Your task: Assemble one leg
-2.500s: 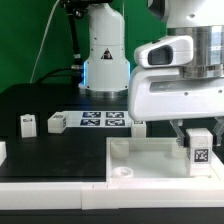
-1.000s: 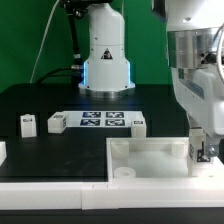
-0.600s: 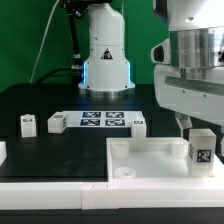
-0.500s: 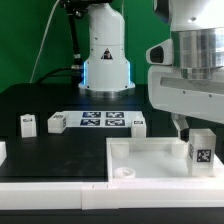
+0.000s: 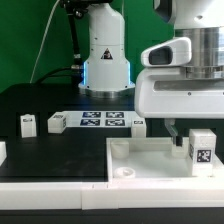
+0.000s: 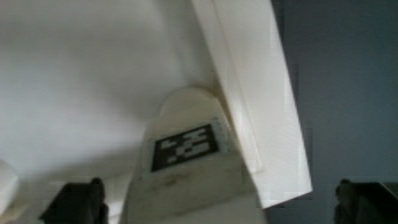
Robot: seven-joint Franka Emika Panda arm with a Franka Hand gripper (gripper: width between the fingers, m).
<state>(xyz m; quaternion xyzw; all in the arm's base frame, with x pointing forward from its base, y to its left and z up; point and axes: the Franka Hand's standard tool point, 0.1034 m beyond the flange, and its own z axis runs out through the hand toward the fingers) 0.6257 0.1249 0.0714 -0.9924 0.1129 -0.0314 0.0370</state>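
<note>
One tagged leg point(image 5: 202, 150) upright in the tray's point(image 5: 140, 157) right corner.

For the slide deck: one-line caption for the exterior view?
Pincer poised over tagged leg standing at the tray's corner.

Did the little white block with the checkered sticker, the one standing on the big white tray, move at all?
Yes, slightly. The leg stands at the same corner of the tray, at the exterior view's right, as in the earlier pictures. The gripper above it turned, and the leg shifted slightly right.
</note>
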